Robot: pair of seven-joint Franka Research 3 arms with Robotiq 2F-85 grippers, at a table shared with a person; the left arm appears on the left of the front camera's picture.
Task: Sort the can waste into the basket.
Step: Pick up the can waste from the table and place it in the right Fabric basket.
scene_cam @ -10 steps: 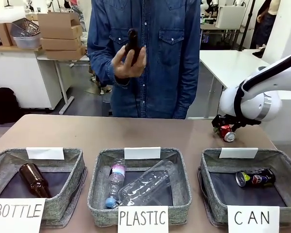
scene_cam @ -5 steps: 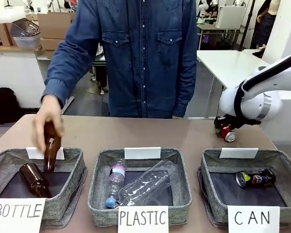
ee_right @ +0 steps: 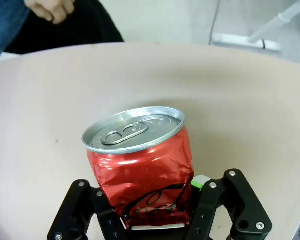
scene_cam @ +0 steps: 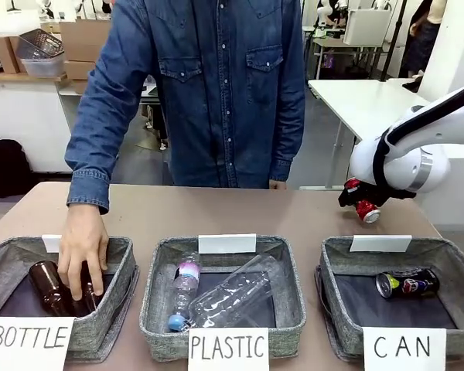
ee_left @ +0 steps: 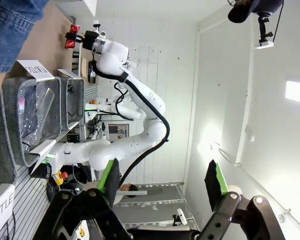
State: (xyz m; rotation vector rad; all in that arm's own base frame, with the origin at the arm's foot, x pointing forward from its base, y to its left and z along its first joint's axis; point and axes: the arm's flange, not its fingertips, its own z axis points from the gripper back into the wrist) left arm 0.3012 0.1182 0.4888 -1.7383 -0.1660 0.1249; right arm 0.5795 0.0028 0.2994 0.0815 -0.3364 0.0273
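Note:
My right gripper (scene_cam: 361,202) is shut on a crushed red can (scene_cam: 366,210), held just above the table behind the CAN basket (scene_cam: 336,270). In the right wrist view the red can (ee_right: 140,167) fills the space between the fingers (ee_right: 205,192), silver top toward the camera. A dark blue-black can (scene_cam: 407,283) lies on its side inside the CAN basket. My left gripper (ee_left: 162,182) stands open in the air with nothing between its green pads. From the left wrist view the right arm shows far off with the red can (ee_left: 72,37).
A person in a denim shirt stands at the far side; one hand (scene_cam: 81,251) sets a brown bottle (scene_cam: 50,286) into the BOTTLE basket (scene_cam: 112,309). The PLASTIC basket (scene_cam: 290,309) in the middle holds clear plastic bottles (scene_cam: 224,297). Bare tabletop lies behind the baskets.
My right gripper closed on the red can and lifted it slightly off the table. The person's hand brought a brown bottle down from chest height into the BOTTLE basket.

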